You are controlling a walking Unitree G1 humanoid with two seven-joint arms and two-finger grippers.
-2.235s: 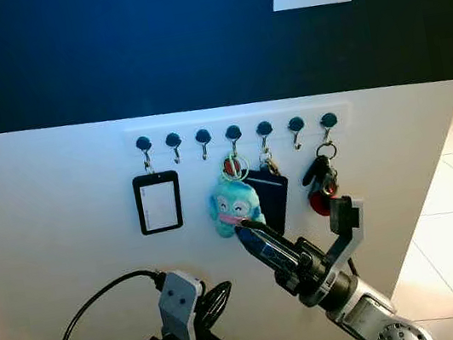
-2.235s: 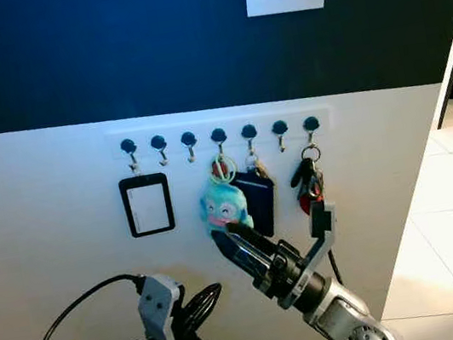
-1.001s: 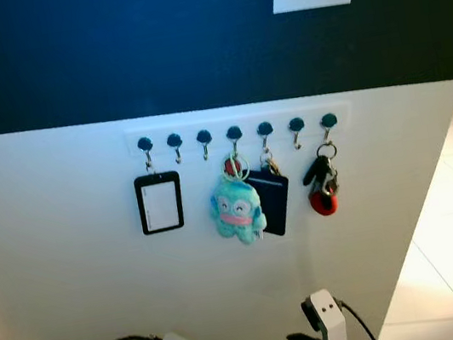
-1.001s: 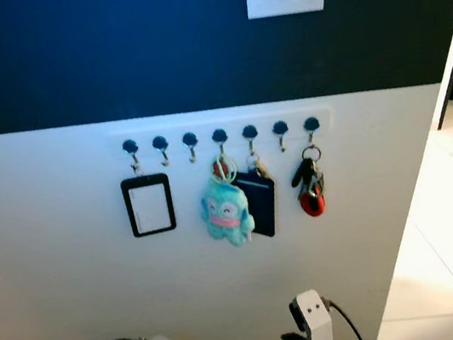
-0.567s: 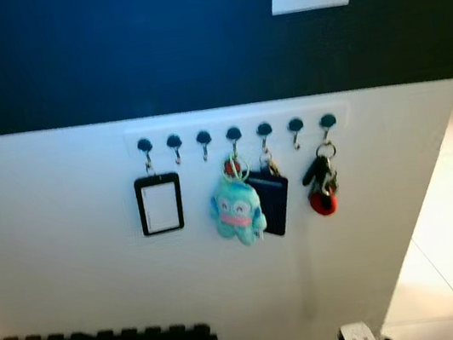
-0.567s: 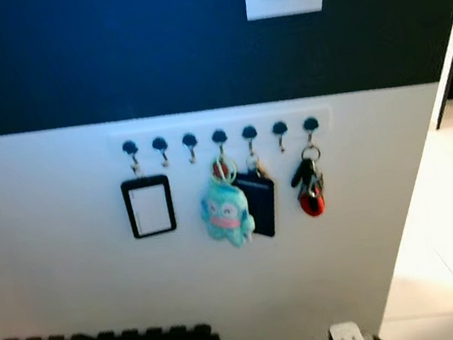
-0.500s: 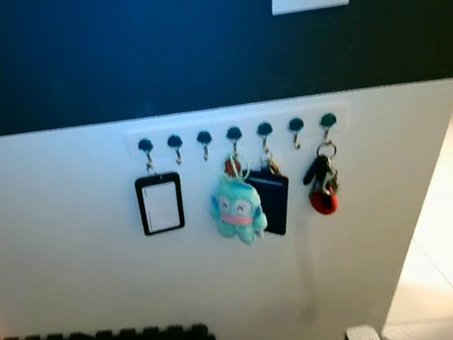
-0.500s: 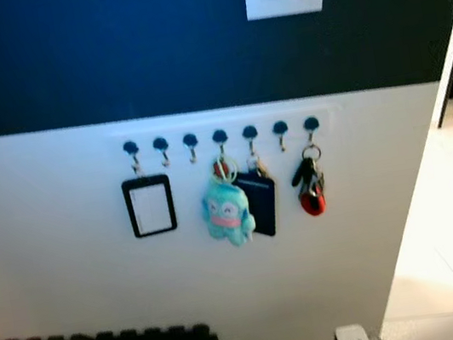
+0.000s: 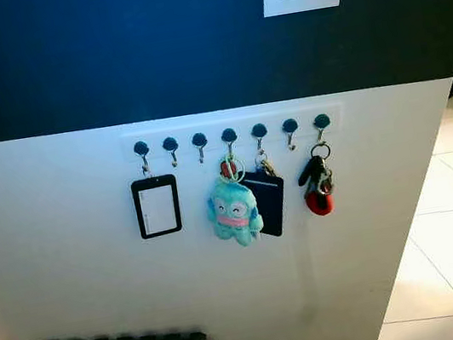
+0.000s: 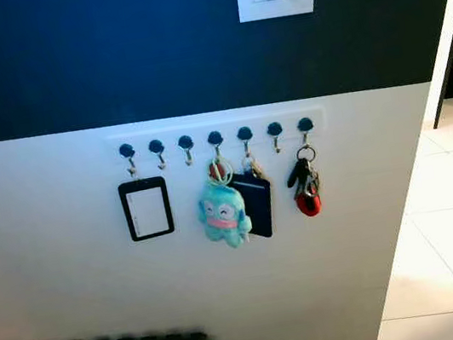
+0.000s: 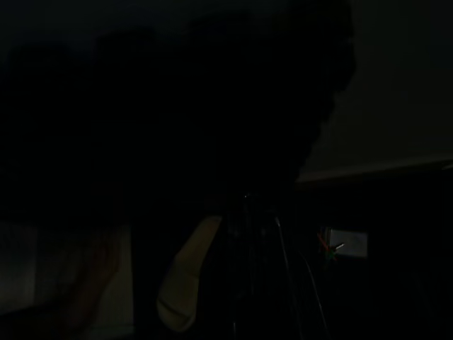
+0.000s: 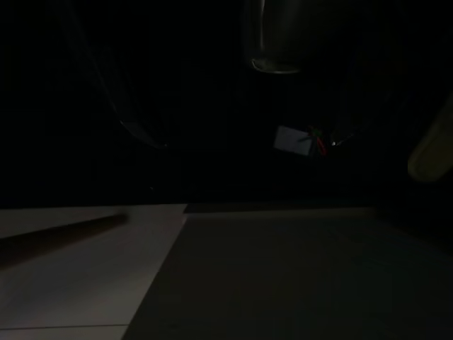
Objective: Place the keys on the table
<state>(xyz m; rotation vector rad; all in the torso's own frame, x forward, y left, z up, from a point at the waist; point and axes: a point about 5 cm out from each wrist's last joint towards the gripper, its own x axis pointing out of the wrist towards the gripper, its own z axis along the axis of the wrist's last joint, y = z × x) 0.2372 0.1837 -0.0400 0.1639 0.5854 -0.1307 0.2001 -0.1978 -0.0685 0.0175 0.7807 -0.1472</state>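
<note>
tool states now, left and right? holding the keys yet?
Left tool: cannot be told, wrist view too dark.
Right tool: cannot be told either.
Keys hang on the rightmost hook.

head eyes: face hook rail (image 9: 230, 135) on wall (shared) | wrists: dark, near floor

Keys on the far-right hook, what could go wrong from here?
1. The keys hang on a small open hook by a ring; a sideways pull could snag rather than lift them off.
2. The wallet and plush hang close on neighbouring hooks; a wide approach may knock them down.
3. Both wrist views are nearly black, so close-in guidance would probably rest on the head views.
</note>
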